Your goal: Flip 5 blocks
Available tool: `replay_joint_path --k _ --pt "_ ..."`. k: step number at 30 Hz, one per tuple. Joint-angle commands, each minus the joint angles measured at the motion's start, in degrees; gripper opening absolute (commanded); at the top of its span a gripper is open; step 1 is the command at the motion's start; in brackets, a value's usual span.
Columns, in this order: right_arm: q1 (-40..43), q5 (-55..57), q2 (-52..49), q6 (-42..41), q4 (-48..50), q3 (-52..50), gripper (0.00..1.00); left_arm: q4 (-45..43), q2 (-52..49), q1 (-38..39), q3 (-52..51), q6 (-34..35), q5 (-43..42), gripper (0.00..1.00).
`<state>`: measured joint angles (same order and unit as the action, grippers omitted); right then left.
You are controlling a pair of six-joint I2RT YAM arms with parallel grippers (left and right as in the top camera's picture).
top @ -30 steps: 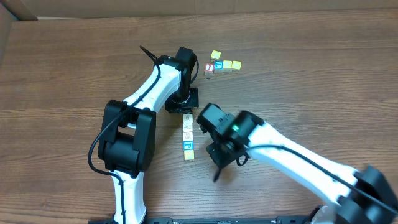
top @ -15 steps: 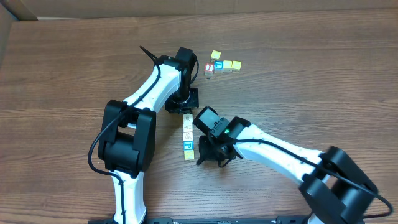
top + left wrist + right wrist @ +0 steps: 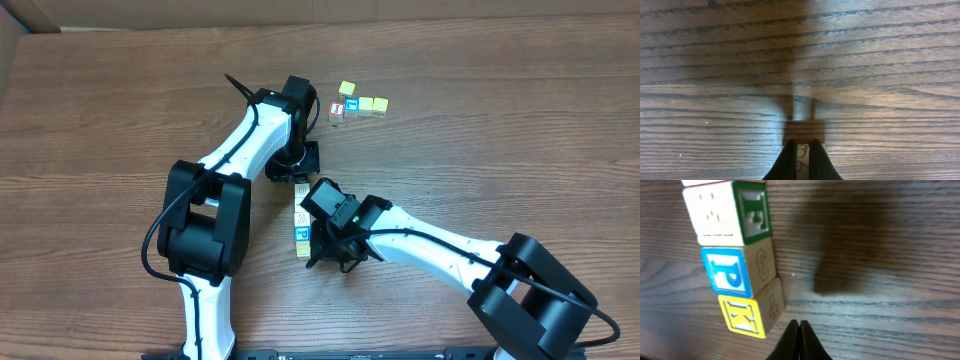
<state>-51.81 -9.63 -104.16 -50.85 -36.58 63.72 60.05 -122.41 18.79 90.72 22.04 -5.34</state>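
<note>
While the left arm (image 3: 240,140) has held its place, the right arm (image 3: 430,245) has swung in over the last second and now lies close alongside the row of blocks (image 3: 302,215). That brings the right gripper (image 3: 799,330) — fingers pressed together, holding nothing — just beside the yellow block (image 3: 747,314) at the row's end, with the blue "P" block (image 3: 730,272) next along. It looks placed to push the row's side to straighten it. The left gripper (image 3: 800,150) is also pinched narrow, its tips over the whitish block at the opposite end; contact cannot be judged. Underneath is a brown wood-grain table (image 3: 500,120), with a cluster of spare cubes (image 3: 358,105) well apart — only a tan strip (image 3: 300,12) shows beyond.
</note>
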Motion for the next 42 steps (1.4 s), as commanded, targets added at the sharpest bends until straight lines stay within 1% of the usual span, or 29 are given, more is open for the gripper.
replay_joint_path --k 1,42 --pt "-0.79 0.55 0.04 -0.61 1.03 -0.13 0.04 -0.02 -0.17 0.33 -0.24 -1.27 -0.48 0.04" --pt "-2.25 0.55 0.04 -0.61 3.65 -0.13 0.04 -0.11 -0.17 0.33 -0.24 -1.27 -0.46 0.04"
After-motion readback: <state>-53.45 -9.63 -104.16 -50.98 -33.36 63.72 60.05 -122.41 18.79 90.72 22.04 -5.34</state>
